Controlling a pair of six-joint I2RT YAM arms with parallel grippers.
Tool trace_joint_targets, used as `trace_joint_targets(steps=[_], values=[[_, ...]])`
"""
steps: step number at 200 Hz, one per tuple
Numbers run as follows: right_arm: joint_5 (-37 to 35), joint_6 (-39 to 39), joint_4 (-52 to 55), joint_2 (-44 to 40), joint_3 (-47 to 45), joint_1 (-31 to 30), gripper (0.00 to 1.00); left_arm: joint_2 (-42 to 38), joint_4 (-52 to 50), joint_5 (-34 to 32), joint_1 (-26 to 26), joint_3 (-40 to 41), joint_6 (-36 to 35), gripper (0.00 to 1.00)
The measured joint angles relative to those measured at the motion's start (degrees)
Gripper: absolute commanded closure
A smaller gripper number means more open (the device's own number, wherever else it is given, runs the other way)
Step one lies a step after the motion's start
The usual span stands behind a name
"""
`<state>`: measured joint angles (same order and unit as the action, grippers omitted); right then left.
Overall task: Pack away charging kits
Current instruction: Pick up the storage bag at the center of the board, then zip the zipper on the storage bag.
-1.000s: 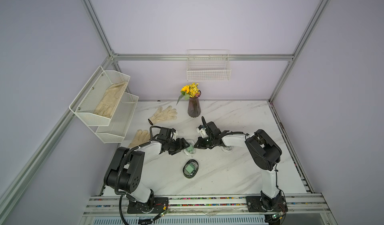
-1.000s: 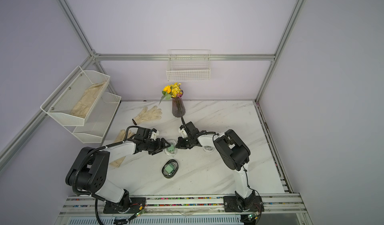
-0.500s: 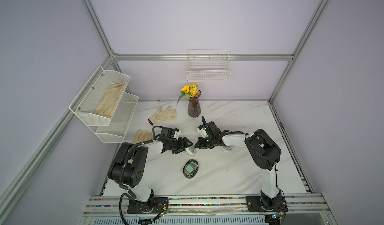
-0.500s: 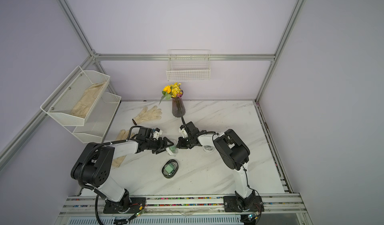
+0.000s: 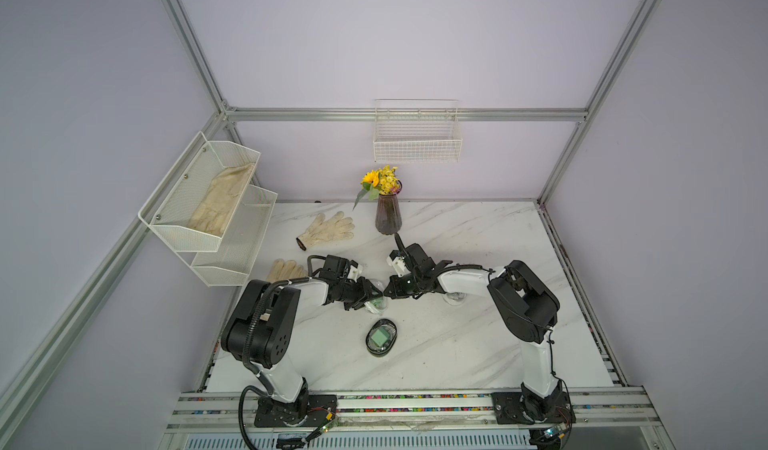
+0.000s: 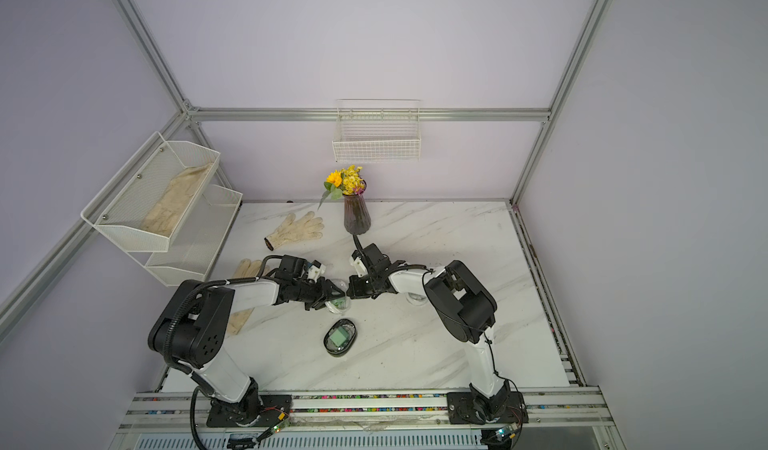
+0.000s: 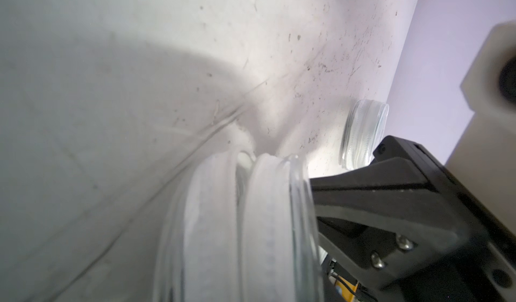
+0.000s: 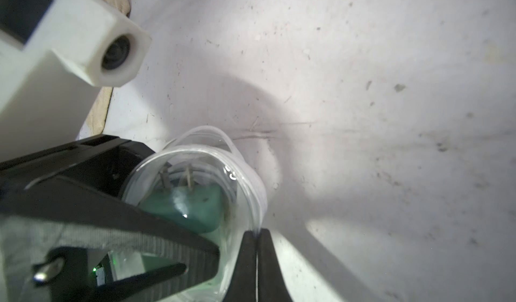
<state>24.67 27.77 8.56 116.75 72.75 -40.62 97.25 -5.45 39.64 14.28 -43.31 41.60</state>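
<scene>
Top views: left fingers [image 5: 369, 290] narrower now

I see both arms folded low, forearms angled inward, wrists levelled. Left gripper [image 5: 372, 296] and right gripper [image 5: 387, 292] meet tip to tip, just apart. Right fingers [image 8: 269, 261] pressed tight together. Left fingers [image 8: 125, 211] spread somewhat; I can't tell if clamped.

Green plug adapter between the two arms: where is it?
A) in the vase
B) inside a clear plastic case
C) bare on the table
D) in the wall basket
B: the right wrist view shows the green plug adapter and its prongs through the clear plastic case around it.
</scene>
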Motion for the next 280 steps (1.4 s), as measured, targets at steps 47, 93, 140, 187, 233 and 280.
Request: trace_joint_targets(steps=[47,93,140,187,233,280], values=[[-1.6,-0.4,2.4,-1.9,1.2,0.0,0.75,-1.0,0.8,0.7,-1.2,0.1,2.9,0.75],[-5.6,-4.2,8.3,-17.6,3.6,0.9,0.6,-9.4,2.1,1.1,-4.3,-0.1,10.0,0.78],[-6.8,-9.0,11.2,-33.3,4.0,1.3,0.55,-18.4,1.9,1.5,-4.1,-2.0,22.2,0.74],[-2.5,-11.7,11.0,-37.7,1.9,-1.3,0.57,-23.2,0.6,0.3,-1.9,-6.2,29.4,0.74],[-1.9,-13.9,10.2,-36.9,-3.6,-4.6,0.53,-24.1,-0.2,-0.2,-0.4,-7.0,33.9,0.74],[-4.2,-15.7,9.2,-36.9,-5.2,-4.4,0.53,-24.1,0.0,0.1,-0.2,-7.8,36.1,0.78]])
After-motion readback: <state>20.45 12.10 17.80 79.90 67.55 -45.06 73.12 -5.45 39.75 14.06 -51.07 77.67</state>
